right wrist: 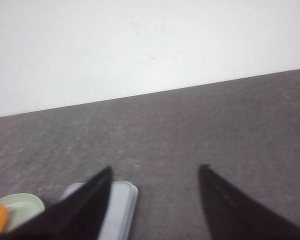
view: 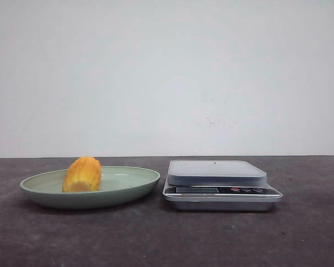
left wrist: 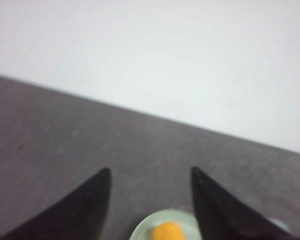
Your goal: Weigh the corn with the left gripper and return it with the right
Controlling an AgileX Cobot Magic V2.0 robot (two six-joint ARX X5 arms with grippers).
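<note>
- The corn (view: 82, 174) is seen lying on the green plate (view: 133, 187), left of its middle, with the scale (view: 218, 183) just beside the plate on the right; nothing is seen on the scale platform, so the weighing is judged not yet begun.
- The left gripper (left wrist: 150, 172) is held well above and apart from the plate, its jaws spread wide and nothing carried between them; the corn (left wrist: 168, 232) is caught only at the edge of the left wrist view.
- The right gripper (right wrist: 155, 170) is likewise spread wide and empty, hanging over bare table (right wrist: 190, 135) with the scale (right wrist: 121, 207) and plate (right wrist: 25, 202) near one finger.
- A slip is to be feared: the cob is short, rounded and ribbed, so a pinch placed off its middle could squeeze it out sideways.
- The plate could be struck or tipped by a fingertip if the descent is made too deep or too near the raised rim, since the dish is shallow and probably light.
- The corn could roll off the smooth, flat platform if it is released from a height or laid near an edge.
- A false reading could be caused if the platform is pressed by the fingers during release.
- A clash between the arms is possible if the right one is brought in before the left is cleared.
</note>
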